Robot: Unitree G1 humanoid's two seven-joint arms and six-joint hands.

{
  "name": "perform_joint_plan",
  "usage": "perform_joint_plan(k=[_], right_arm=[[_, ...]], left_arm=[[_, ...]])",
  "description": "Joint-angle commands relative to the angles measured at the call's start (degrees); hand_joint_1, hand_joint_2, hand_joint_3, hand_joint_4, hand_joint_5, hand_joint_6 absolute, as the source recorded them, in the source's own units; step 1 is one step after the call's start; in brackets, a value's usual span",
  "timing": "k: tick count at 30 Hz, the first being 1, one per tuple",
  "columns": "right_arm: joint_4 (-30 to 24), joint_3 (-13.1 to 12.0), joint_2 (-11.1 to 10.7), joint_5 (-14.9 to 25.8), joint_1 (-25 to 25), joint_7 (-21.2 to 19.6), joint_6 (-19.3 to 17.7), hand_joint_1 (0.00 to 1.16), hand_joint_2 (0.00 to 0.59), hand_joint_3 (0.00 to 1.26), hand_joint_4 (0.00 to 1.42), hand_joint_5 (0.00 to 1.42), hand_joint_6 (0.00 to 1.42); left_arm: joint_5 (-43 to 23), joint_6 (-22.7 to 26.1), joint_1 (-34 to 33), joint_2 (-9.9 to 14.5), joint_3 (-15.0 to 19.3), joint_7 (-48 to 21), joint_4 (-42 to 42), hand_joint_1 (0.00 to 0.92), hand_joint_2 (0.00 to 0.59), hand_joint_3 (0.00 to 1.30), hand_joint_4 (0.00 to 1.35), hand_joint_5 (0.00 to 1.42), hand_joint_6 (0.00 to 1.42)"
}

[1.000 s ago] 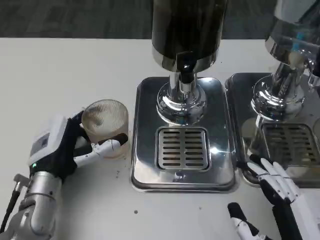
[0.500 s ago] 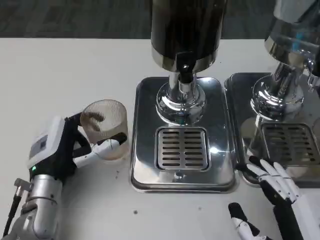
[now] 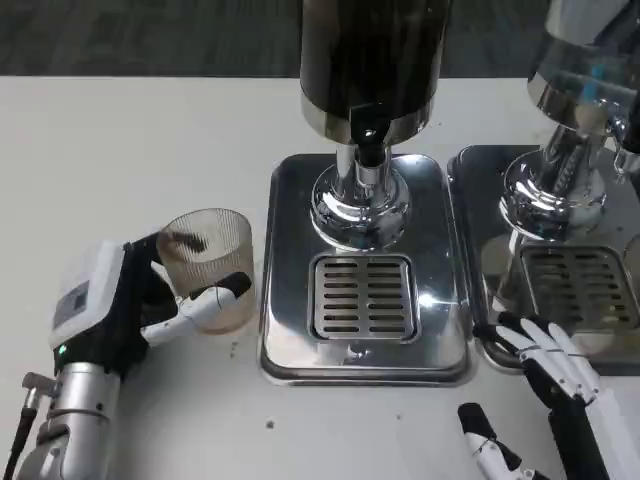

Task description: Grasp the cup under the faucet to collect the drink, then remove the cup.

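left hand (image 3: 120, 305) grips cup (image 3: 207, 268), upright, on table left of tray (image 3: 290, 345) | faucet (image 3: 368, 140) lies up-right of cup | right hand (image 3: 545, 365) empty, fingers spread, by tray's right edge

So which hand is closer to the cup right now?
Left. The left hand grips the cup beside the drip tray. The right hand rests open at the far side of that tray, well away from the cup.

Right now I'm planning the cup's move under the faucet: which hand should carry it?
Left. The left hand already grips the cup beside the drip tray; the right hand rests far off, holding nothing.
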Motion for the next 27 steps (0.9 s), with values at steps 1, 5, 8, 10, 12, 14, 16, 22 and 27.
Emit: perform_joint_plan(k=[1, 5, 8, 10, 12, 14, 16, 22, 27], right_arm=[[0.4, -0.6, -0.1, 0.8, -0.2, 0.3, -1.0, 0.38, 0.397, 0.26, 0.15, 0.1, 0.25], [0.4, -0.6, 0.0, 0.8, -0.2, 0.3, -1.0, 0.38, 0.397, 0.26, 0.15, 0.1, 0.25], [0.5, -0.6, 0.1, 0.8, -0.2, 0.2, -1.1, 0.38, 0.397, 0.26, 0.15, 0.1, 0.25], [0.5, -0.5, 0.2, 0.9, -0.2, 0.2, -1.2, 0.38, 0.397, 0.26, 0.15, 0.1, 0.25], [0.5, -0.5, 0.3, 0.9, -0.2, 0.1, -1.2, 0.38, 0.397, 0.26, 0.15, 0.1, 0.25], [0.6, -0.5, 0.3, 0.9, -0.1, 0.1, -1.3, 0.38, 0.397, 0.26, 0.15, 0.1, 0.25], [0.6, -0.6, 0.4, 1.0, -0.2, 0.1, -1.3, 0.38, 0.397, 0.26, 0.15, 0.1, 0.25], [0.5, -0.5, 0.8, 0.7, 0.2, -0.4, -1.2, 0.38, 0.397, 0.26, 0.15, 0.1, 0.26], [0.3, -0.5, 1.3, 0.4, 1.1, -0.8, -1.2, 0.38, 0.397, 0.26, 0.16, 0.11, 0.26]], left_arm=[[0.8, -1.2, 2.2, 0.9, 0.0, 1.3, 0.3, 0.25, 0.133, 0.54, 0.67, 0.89, 0.87], [1.0, -2.7, 3.2, 1.8, 0.2, 2.5, -1.5, 0.248, 0.133, 0.54, 0.67, 0.89, 0.87], [1.3, -4.0, 4.3, 2.4, 0.5, 2.9, -4.2, 0.247, 0.133, 0.54, 0.67, 0.89, 0.87], [1.6, -5.0, 5.2, 2.7, 0.7, 2.9, -6.9, 0.247, 0.133, 0.54, 0.67, 0.89, 0.87], [1.9, -5.6, 6.0, 2.7, 0.9, 2.5, -9.5, 0.247, 0.133, 0.54, 0.67, 0.89, 0.87], [2.2, -6.1, 6.5, 2.4, 0.8, 1.7, -12.1, 0.247, 0.134, 0.54, 0.67, 0.88, 0.87], [2.5, -6.1, 6.8, 2.0, 0.4, 0.9, -13.8, 0.247, 0.134, 0.54, 0.67, 0.88, 0.86], [3.7, -6.1, 5.6, 0.1, -0.9, -0.9, -14.3, 0.247, 0.134, 0.54, 0.67, 0.88, 0.86], [4.5, -6.0, 4.1, -1.3, -1.2, -2.2, -13.9, 0.246, 0.133, 0.54, 0.66, 0.88, 0.86]])
